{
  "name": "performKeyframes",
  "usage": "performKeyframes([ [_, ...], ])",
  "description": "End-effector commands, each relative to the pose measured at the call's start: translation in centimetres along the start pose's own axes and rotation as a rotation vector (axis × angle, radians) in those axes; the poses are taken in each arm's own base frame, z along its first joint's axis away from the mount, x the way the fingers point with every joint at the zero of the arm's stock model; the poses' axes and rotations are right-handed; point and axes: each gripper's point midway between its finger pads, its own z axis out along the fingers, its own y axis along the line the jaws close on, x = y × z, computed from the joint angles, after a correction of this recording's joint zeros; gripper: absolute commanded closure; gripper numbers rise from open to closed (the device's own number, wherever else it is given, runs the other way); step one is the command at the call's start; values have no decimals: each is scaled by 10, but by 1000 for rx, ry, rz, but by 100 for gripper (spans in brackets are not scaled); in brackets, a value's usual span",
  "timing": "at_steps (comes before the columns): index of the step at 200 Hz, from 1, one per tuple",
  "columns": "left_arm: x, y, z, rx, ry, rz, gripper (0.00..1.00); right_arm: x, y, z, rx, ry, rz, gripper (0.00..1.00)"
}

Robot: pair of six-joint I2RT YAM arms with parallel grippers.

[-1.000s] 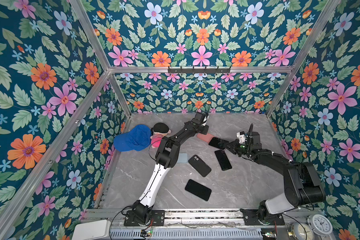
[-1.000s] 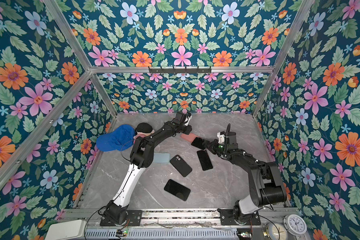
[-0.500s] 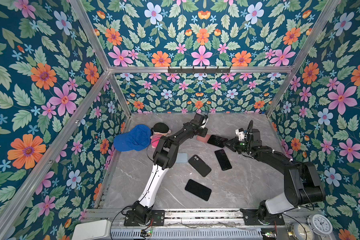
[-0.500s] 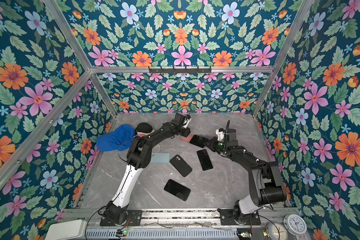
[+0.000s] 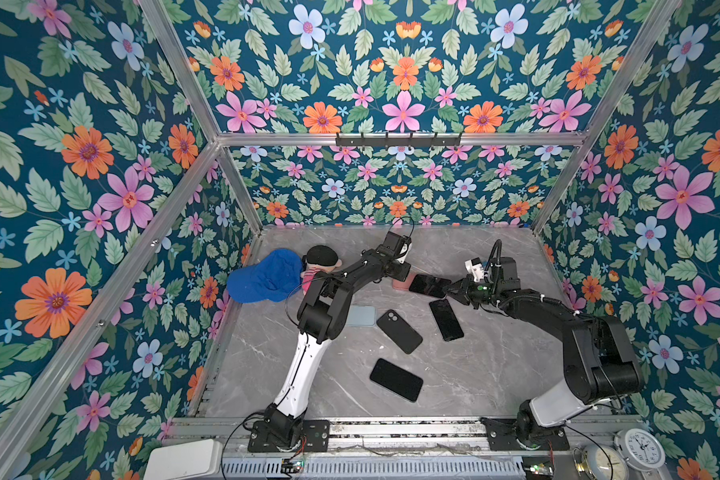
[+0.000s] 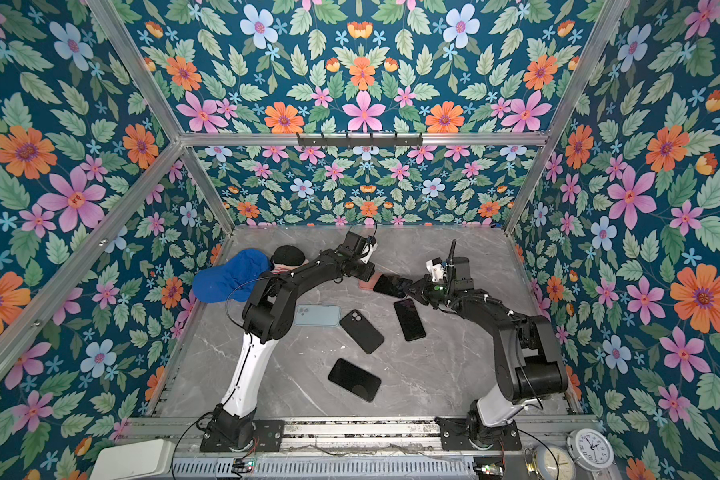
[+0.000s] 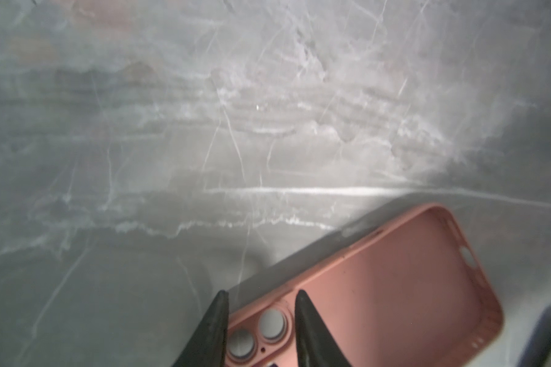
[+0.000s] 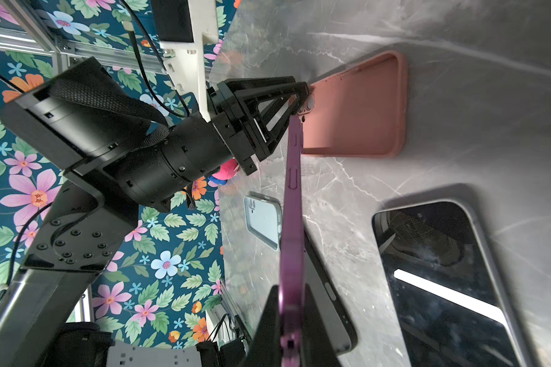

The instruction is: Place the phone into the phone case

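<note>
Pink rim of the phone case [image 7: 395, 286] sits between the narrow, not closed jaws of the left gripper [image 7: 261, 294]; the right gripper [image 8: 291, 303] clamps the purple phone [image 8: 291, 190].

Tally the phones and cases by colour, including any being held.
Black items: 3
Pink case: 1
Light blue item: 1
Purple phone: 1
Total: 6

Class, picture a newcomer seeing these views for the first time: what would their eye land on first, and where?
First the loud flowered walls around the grey table. Then, at the table's rear middle, the right pincer holds a purple phone with its far end at the pink case, whose camera-hole end the left pincer straddles.
</note>
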Motion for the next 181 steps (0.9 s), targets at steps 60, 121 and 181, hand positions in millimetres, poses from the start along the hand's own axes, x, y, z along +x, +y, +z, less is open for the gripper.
performKeyframes([
  [60, -19, 0, -39, 106, -81, -193, 57, -3, 0, 20, -17, 151, -30, 100],
  [121, -4, 16, -43, 165, -69, -321, 52, -21, -3, 34, -25, 217, -52, 100],
  [181, 4, 21, -42, 206, -71, -360, 51, -30, -7, 38, -1, 222, -69, 100],
])
